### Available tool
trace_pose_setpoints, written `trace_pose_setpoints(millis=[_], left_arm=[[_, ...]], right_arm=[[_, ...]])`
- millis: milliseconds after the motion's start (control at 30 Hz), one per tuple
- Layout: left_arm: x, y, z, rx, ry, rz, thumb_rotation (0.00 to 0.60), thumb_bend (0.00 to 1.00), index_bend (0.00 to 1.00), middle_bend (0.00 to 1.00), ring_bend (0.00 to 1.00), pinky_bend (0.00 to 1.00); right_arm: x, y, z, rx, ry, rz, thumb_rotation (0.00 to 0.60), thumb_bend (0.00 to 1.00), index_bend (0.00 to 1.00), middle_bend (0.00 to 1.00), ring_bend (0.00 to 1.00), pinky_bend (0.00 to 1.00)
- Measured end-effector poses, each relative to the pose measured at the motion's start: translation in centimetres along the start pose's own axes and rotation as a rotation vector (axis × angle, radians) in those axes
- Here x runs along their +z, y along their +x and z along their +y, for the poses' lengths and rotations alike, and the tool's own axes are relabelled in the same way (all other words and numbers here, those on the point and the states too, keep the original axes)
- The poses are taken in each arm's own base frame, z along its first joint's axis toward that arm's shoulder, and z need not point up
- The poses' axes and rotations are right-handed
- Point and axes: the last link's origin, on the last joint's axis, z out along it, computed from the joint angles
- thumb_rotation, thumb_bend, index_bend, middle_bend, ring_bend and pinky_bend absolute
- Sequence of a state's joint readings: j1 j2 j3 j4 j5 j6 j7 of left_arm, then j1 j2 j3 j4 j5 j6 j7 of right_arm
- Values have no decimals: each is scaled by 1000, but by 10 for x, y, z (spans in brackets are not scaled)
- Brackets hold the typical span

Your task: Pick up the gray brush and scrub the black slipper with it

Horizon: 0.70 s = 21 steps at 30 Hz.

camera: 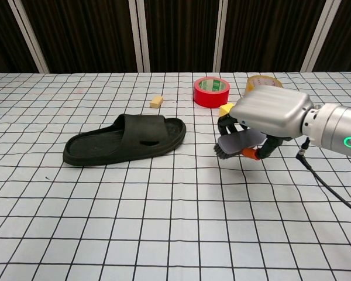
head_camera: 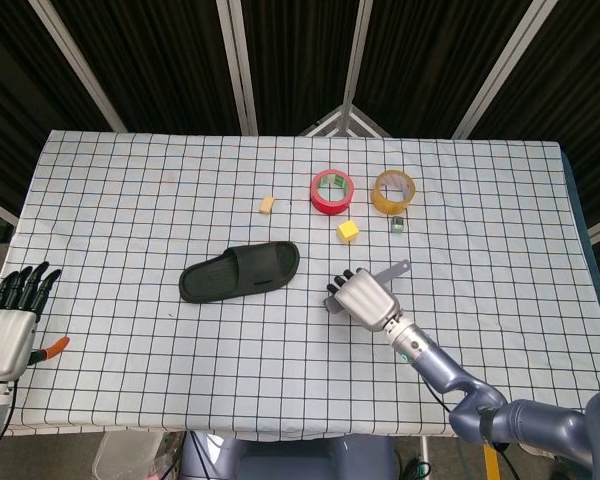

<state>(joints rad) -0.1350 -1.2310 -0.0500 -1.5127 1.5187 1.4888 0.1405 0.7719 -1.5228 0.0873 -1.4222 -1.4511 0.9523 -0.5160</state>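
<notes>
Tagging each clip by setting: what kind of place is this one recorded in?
Probably a lab or robot test bench, not a home: a table covered in a black-on-white grid cloth, dark curtained panels behind it, and unrelated props laid out, a red tape roll, a yellow tape roll and a black slipper.

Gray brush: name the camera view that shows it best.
Chest view. It shows the gray brush from the side, bristles down, held under the right hand. In the head view the hand covers most of it; only the handle end and part of the brush head poke out.
</notes>
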Motion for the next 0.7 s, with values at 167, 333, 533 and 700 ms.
trace_pose_setpoints(millis=[167,333,533,700], left_arm=[[1,2,1,4,-4,23,600,97,0,0,0,68],[4,-1,1,10,-18,43,600,226,0,0,0,68],[13,-11,-4,-20,3,-32,600,332,0,0,0,68],[35,-25,2,-123,-44,-136,600,316,0,0,0,68]], right_arm=[[19,18,-13,-7,8,39,600,640,803,634,573,643],[42,30,-34,28,26,54,600,640,803,634,573,643],[65,38,-59,59,60,54,600,640,803,634,573,643],[78,40,-68,73,78,46,600,639,803,634,573,643]])
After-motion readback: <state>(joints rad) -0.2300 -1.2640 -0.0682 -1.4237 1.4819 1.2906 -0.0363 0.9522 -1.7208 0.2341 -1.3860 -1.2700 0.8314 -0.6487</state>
